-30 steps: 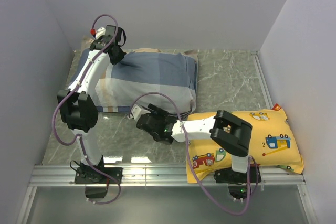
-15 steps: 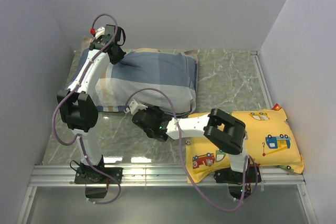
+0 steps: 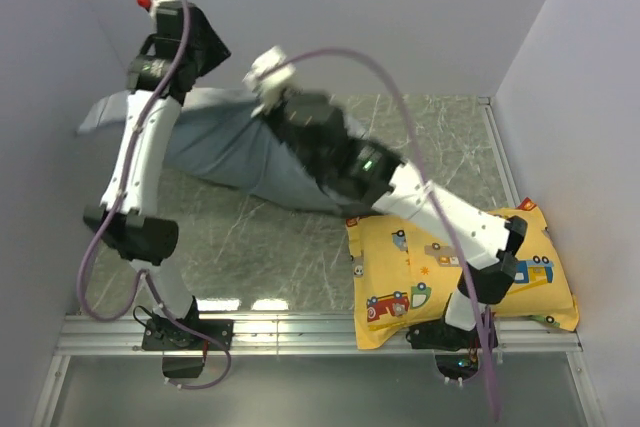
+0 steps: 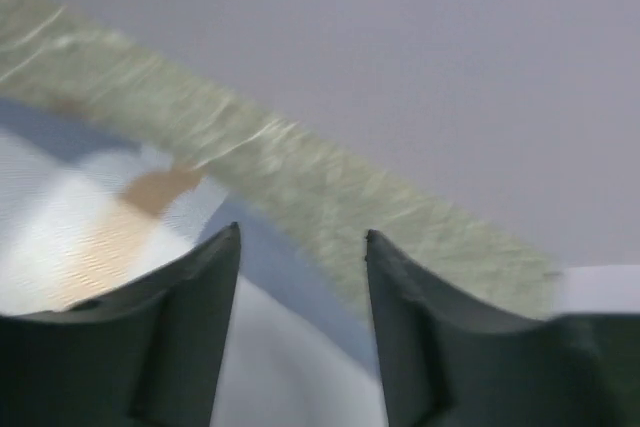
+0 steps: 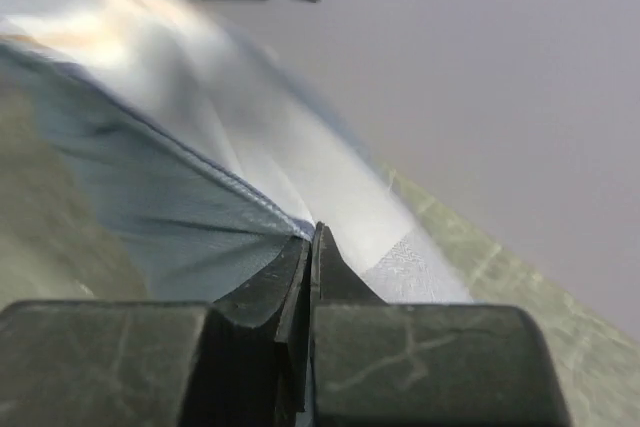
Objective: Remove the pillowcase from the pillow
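The pillowcase (image 3: 240, 152), blue and grey-blue cloth, hangs stretched above the table at the back left. My right gripper (image 3: 265, 97) is raised high and shut on a fold of it; in the right wrist view the fingertips (image 5: 312, 232) pinch a seamed blue edge (image 5: 190, 197). My left gripper (image 3: 205, 47) is up near the back wall with its jaws apart. In the left wrist view it (image 4: 302, 237) has nothing between the fingers, and pale striped cloth (image 4: 100, 217) lies below. The pillow is hidden inside the cloth.
A yellow pillow with a cartoon-vehicle print (image 3: 460, 267) lies at the front right, under the right arm's elbow. Grey walls close in the marble-pattern table (image 3: 250, 247) on the left, back and right. A metal rail (image 3: 300, 332) runs along the near edge.
Both arms swung up from the table. The right gripper closed on the pillowcase and lifted it toward the back. The left gripper let go and opened.
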Controlling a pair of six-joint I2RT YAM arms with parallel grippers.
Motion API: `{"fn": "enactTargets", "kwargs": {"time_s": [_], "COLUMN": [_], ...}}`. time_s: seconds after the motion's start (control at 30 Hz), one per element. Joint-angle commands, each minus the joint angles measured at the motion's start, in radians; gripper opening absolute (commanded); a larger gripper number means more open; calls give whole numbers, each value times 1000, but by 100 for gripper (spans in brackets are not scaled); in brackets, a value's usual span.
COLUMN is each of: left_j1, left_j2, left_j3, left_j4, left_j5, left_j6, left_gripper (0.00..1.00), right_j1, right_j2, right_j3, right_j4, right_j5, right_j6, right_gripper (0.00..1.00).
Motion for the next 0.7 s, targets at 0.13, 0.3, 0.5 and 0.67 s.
{"fn": "enactTargets", "kwargs": {"time_s": [0.13, 0.3, 0.5, 0.67], "left_j1": [-11, -45, -192, -231], "left_j2": [-370, -452, -547, -518], "left_j3": [-93, -263, -685, -938], "left_j4": [211, 260, 393, 480], "left_j5": [90, 122, 51, -79], "left_j6": [55, 55, 14, -75], "left_gripper": [74, 78, 81, 88], "right_j1": [-422, -534, -596, -605], "right_j2": [173, 290, 445, 425], "right_j3": [199, 58, 140, 111], "right_j4": [-196, -100, -86, -17], "right_j5": [-373, -617, -801, -867], "right_j6": [335, 466, 550, 590], "right_gripper": [0, 0, 0, 0]}}
